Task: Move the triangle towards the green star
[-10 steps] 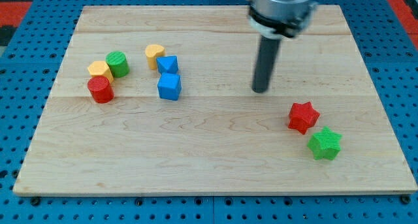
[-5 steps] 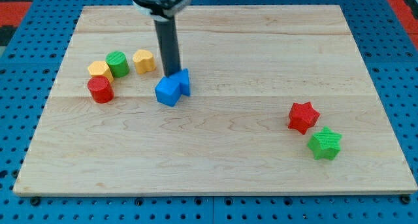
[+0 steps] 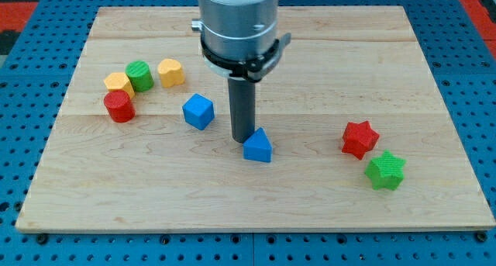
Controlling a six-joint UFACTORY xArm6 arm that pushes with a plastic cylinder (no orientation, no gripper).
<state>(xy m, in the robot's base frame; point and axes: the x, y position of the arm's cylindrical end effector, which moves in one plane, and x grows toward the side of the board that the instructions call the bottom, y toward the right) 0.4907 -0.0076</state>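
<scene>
Camera view, the only one, looks down on a wooden board point(image 3: 256, 196) lying on a blue pegboard point(image 3: 23, 103). Near the board's middle the dark rod comes down from a grey housing point(image 3: 236, 22), and my tip point(image 3: 242, 139) rests on the wood touching, or just short of, the blue triangle point(image 3: 258, 146), which lies at about 4 o'clock from the tip. The tool is a bare rod with nothing to open or close; it holds nothing and only presses against that block's upper-left side. From the triangle, the green star point(image 3: 385, 171) sits well apart at roughly 3 o'clock, near the board's right edge, and the red star point(image 3: 359, 138) is just beside the green one, at its 11 o'clock, with the two touching or nearly so. A blue cube point(image 3: 198, 111) stands near the tip at about 10 o'clock, clear of the rod. Farther off toward 9 o'clock is a cluster on the board's left side: a red cylinder point(image 3: 118, 106) lowest, a yellow block point(image 3: 118, 82) just above it and touching it, a green cylinder point(image 3: 139, 75) touching that yellow block at its 2 o'clock, and a second yellow block point(image 3: 170, 71), heart-like in outline, near the green cylinder at 3 o'clock with a small gap between.
</scene>
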